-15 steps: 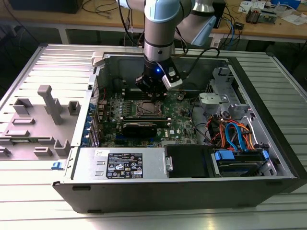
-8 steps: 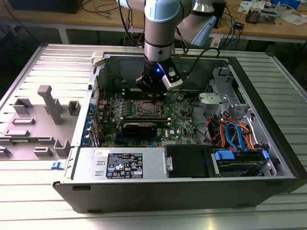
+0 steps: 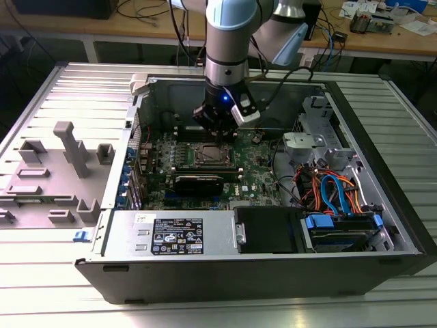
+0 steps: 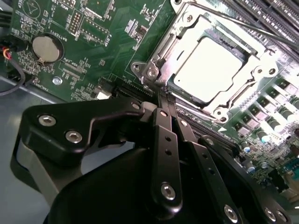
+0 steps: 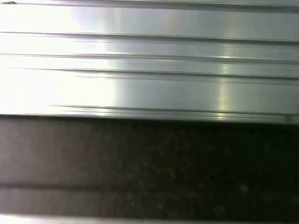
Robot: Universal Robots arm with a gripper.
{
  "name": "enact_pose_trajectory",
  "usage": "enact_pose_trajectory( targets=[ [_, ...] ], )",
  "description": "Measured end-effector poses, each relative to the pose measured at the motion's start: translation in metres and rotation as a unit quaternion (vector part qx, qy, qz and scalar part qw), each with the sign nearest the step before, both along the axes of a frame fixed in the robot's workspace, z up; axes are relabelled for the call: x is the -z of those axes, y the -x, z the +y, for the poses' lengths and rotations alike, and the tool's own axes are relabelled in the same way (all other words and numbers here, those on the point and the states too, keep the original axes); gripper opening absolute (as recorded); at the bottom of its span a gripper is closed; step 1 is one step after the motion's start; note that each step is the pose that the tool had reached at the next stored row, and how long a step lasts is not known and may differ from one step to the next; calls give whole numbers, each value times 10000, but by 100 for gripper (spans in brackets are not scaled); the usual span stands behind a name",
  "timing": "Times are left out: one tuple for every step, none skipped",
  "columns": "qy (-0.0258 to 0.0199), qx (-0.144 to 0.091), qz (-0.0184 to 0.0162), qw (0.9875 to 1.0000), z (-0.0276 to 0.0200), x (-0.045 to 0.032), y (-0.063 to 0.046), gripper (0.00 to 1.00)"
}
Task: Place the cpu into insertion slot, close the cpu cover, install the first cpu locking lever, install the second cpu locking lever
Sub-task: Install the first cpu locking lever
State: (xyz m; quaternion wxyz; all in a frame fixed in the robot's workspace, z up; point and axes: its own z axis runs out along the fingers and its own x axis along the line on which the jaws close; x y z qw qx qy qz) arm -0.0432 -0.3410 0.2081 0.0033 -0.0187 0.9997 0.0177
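The cpu (image 4: pixel 210 70) lies flat in the insertion slot (image 3: pixel 214 154), its silver top glaring in the second wrist view. The cpu cover (image 4: pixel 184 29) is down around it, the chip showing through its window. A thin metal lever rod (image 4: pixel 252 29) runs along the far side of the socket. My gripper (image 4: pixel 167 100) stands at the socket's near corner with its black fingers (image 4: pixel 161 126) pressed together, and I see nothing between them. In the exterior view the gripper (image 3: pixel 217 133) hangs straight down over the socket inside the open computer case (image 3: pixel 382 205).
Memory slots (image 4: pixel 275 9) flank the socket, and a coin battery (image 4: pixel 46 48) sits on the green board. A long black card (image 3: pixel 198 181), a power supply (image 3: pixel 171 232) and orange and blue cables (image 3: pixel 334 191) crowd the case. A grey fixture (image 3: pixel 68 147) stands at the exterior view's left.
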Motion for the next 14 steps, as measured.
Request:
enact_pose_trajectory(
  targets=[
    [-14,0,-1,10000,0,0,0,11],
    [-19,1,-1,10000,1,0,0,11],
    [-21,1,-1,10000,1,1,0,11],
    [-24,0,0,10000,1,2,0,11],
    [-31,0,0,10000,0,6,0,11],
    [-35,0,0,10000,-1,9,0,11],
    [-45,-1,0,10000,-2,16,0,11],
    [-52,0,0,10000,-3,20,0,11],
    [-59,0,0,10000,-5,23,0,11],
    [-64,-1,0,10000,-8,25,-1,11],
    [-66,-1,0,10000,-12,26,-1,11],
    [-66,0,1,10000,-24,29,0,11],
    [-66,0,0,10000,-29,32,0,11],
    [-67,0,0,10000,-34,33,0,11]
  ],
)
